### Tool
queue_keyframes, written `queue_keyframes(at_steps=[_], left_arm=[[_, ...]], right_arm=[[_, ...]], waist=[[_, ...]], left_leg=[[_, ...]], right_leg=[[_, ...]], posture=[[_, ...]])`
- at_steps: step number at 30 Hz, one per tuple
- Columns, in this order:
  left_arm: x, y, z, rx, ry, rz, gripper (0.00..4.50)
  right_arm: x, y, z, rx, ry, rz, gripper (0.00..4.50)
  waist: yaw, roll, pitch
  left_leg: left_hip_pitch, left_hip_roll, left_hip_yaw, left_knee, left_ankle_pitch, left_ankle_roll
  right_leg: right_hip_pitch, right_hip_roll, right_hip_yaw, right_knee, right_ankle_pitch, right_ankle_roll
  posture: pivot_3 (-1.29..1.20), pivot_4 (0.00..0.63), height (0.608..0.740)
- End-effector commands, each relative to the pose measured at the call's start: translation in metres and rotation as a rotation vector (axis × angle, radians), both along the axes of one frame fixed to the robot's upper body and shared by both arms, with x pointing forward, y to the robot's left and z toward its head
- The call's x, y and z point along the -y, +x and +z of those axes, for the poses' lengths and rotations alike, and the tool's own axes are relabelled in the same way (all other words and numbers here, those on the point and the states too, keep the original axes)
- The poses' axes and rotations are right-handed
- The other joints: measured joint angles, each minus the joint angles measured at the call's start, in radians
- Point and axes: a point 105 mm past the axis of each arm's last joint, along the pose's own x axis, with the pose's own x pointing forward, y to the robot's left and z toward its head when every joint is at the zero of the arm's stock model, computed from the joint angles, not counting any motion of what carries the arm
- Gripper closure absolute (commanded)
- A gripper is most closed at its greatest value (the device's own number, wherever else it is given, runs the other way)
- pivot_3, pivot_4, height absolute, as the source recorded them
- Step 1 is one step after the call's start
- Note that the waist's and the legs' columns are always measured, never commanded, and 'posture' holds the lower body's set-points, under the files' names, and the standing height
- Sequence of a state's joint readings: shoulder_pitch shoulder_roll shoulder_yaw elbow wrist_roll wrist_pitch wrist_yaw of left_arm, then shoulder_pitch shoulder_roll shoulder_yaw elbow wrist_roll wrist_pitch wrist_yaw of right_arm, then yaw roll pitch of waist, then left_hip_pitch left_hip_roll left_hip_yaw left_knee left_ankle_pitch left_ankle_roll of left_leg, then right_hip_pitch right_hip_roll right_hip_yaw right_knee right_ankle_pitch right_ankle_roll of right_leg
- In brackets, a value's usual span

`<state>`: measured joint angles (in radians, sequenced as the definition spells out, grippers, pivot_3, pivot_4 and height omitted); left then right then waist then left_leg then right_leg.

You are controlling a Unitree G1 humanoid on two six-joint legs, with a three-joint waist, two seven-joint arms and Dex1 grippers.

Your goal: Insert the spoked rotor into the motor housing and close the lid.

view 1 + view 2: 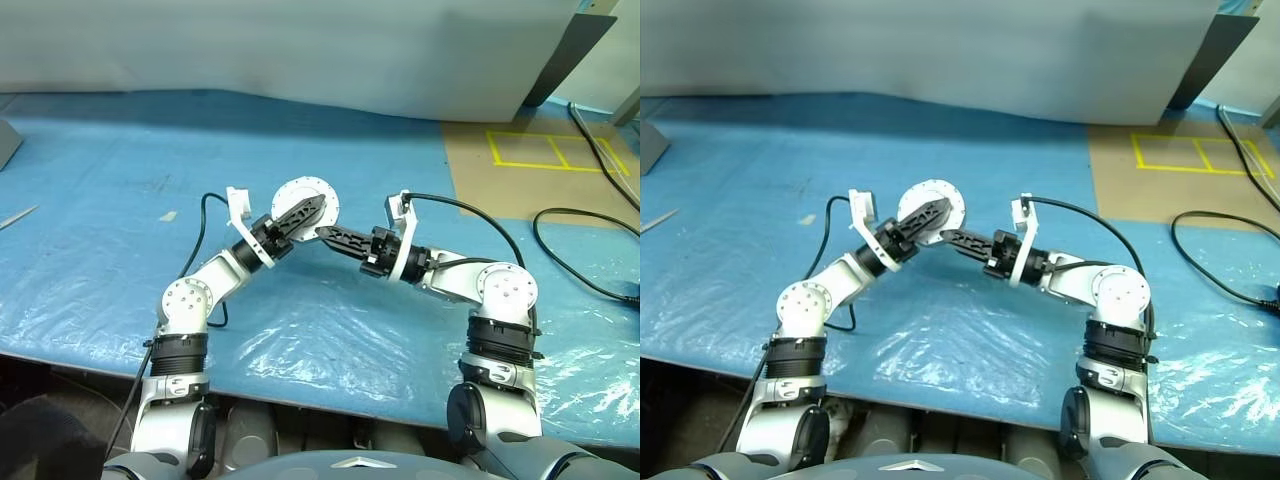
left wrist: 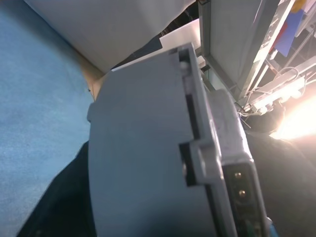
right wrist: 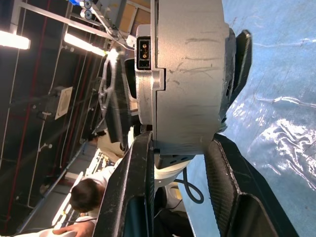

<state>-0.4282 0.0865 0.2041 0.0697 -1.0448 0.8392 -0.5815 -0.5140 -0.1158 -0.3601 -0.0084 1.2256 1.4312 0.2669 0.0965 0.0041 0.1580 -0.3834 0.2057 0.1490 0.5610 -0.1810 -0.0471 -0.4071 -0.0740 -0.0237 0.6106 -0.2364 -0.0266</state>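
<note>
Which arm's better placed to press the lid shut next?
Left. The right gripper is clamped across the edge of the motor housing, holding it above the table, so it's occupied. The left gripper sits right at the disc's round face and can likely press there.

table cover (image 1: 120, 200): blue | motor housing (image 1: 310, 195): silver-grey | claw fingers (image 3: 129, 197): black

You have one round silver-grey motor disc (image 1: 305, 205) in view, held up between two black-fingered grippers, the left gripper (image 1: 298, 216) and the right gripper (image 1: 335, 238). On the blue plastic-covered table (image 1: 100, 200) you can count one small pale scrap (image 1: 168, 215) at the far left. Two black cables (image 1: 580, 250) lie at the right, near two yellow tape squares (image 1: 550, 150).
</note>
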Motion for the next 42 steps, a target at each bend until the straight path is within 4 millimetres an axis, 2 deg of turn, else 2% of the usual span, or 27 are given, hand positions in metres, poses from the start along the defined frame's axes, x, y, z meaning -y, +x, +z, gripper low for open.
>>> queue_keyframes(at_steps=[1, 4, 7, 9, 14, 17, 20, 27, 30, 31, 33, 39, 42], left_arm=[[0.007, -0.003, 0.001, 0.035, 0.05, -0.022, 1.23], [0.005, -0.004, 0.0, 0.032, 0.042, -0.02, 1.57], [0.005, -0.001, -0.005, 0.004, 0.071, 0.002, 1.58], [0.002, -0.004, 0.004, 0.02, -0.001, -0.016, 1.58], [0.007, -0.002, 0.003, -0.003, 0.03, -0.025, 1.59], [0.008, -0.004, 0.009, 0.022, 0.018, -0.035, 1.59], [0.006, 0.001, 0.01, 0.02, 0.023, -0.012, 1.59], [-0.007, 0.013, 0.015, 0.027, 0.024, 0.079, 1.59], [-0.021, 0.023, 0.025, 0.045, -0.017, 0.161, 1.59], [-0.027, 0.024, 0.028, 0.049, -0.037, 0.179, 1.74], [-0.033, 0.022, 0.031, 0.068, -0.049, 0.184, 2.07], [-0.032, 0.018, 0.022, 0.058, 0.023, 0.179, 2.09], [-0.053, 0.032, 0.028, 0.061, 0.019, 0.305, 2.09]], right_arm=[[-0.005, -0.002, 0.018, 0.066, 0.055, 0.006, 3.43], [-0.006, -0.001, 0.017, 0.067, 0.047, -0.007, 3.43], [-0.006, -0.002, 0.017, 0.072, 0.038, -0.011, 3.43], [-0.007, -0.002, 0.017, 0.074, 0.034, -0.014, 3.43], [-0.006, 0.0, 0.016, 0.09, 0.013, -0.039, 3.43], [-0.005, 0.003, 0.017, 0.095, 0.022, -0.067, 2.38], [-0.008, -0.001, 0.017, 0.074, 0.045, -0.017, 1.39], [-0.009, -0.002, 0.018, 0.082, 0.044, -0.002, 1.39], [-0.009, -0.002, 0.018, 0.081, 0.041, -0.001, 1.39], [-0.009, -0.002, 0.018, 0.081, 0.041, -0.001, 1.36], [-0.01, -0.001, 0.017, 0.079, 0.04, 0.001, 1.35], [-0.011, 0.0, 0.017, 0.074, 0.038, 0.007, 1.35], [-0.012, 0.0, 0.016, 0.071, 0.037, 0.01, 1.35]], waist=[[0.0, 0.0, 0.0], [0.0, 0.0, 0.0], [0.0, 0.0, 0.0], [0.0, 0.0, 0.0], [0.0, 0.0, 0.0], [0.0, 0.0, 0.0], [0.0, 0.0, 0.0], [0.0, 0.0, 0.0], [-0.003, 0.0, 0.0], [-0.004, 0.0, 0.0], [-0.003, 0.0, 0.0], [0.003, -0.001, 0.001], [0.002, -0.002, 0.001]], left_leg=[[0.0, 0.0, 0.0, 0.0, 0.0, 0.0], [0.0, 0.0, 0.0, 0.0, 0.0, 0.0], [0.0, 0.0, 0.0, 0.0, 0.0, 0.0], [0.0, 0.0, 0.0, 0.0, 0.0, 0.0], [0.0, 0.0, 0.0, 0.0, 0.0, 0.0], [0.0, 0.0, 0.0, 0.0, 0.0, 0.0], [0.0, 0.0, 0.0, 0.0, 0.0, 0.0], [0.0, 0.0, 0.0, 0.0, 0.0, 0.0], [0.0, 0.0, 0.0, 0.0, 0.0, 0.0], [0.0, 0.0, 0.0, 0.0, 0.0, 0.0], [0.0, 0.0, 0.0, 0.0, 0.0, 0.0], [-0.002, 0.0, -0.001, 0.0, 0.0, 0.0], [-0.002, 0.0, -0.001, 0.0, 0.0, 0.0]], right_leg=[[0.0, 0.0, 0.0, 0.0, 0.0, 0.0], [0.0, 0.0, 0.0, 0.0, 0.0, 0.0], [0.0, 0.0, 0.0, 0.0, 0.0, 0.0], [0.0, 0.0, 0.0, 0.0, 0.0, 0.0], [0.0, 0.0, 0.0, 0.0, 0.0, 0.0], [0.0, 0.0, 0.0, 0.0, 0.0, 0.0], [0.0, 0.0, 0.0, 0.0, 0.0, 0.0], [0.0, 0.0, 0.0, 0.0, 0.0, 0.001], [0.0, 0.0, 0.0, 0.0, 0.0, 0.001], [0.0, 0.0, 0.0, 0.0, 0.0, 0.001], [0.0, 0.0, 0.0, 0.0, 0.0, 0.001], [0.0, 0.0, -0.001, -0.002, 0.001, 0.001], [0.0, 0.0, -0.001, -0.002, 0.001, 0.002]], posture=[[0.0, 0.15, 0.74], [0.0, 0.15, 0.74], [0.0, 0.15, 0.74], [0.0, 0.15, 0.74], [0.0, 0.15, 0.74], [0.0, 0.15, 0.74], [0.0, 0.15, 0.74], [0.0, 0.15, 0.74], [0.0, 0.15, 0.74], [0.0, 0.15, 0.74], [0.0, 0.15, 0.74], [0.0, 0.15, 0.74], [0.0, 0.15, 0.74]])
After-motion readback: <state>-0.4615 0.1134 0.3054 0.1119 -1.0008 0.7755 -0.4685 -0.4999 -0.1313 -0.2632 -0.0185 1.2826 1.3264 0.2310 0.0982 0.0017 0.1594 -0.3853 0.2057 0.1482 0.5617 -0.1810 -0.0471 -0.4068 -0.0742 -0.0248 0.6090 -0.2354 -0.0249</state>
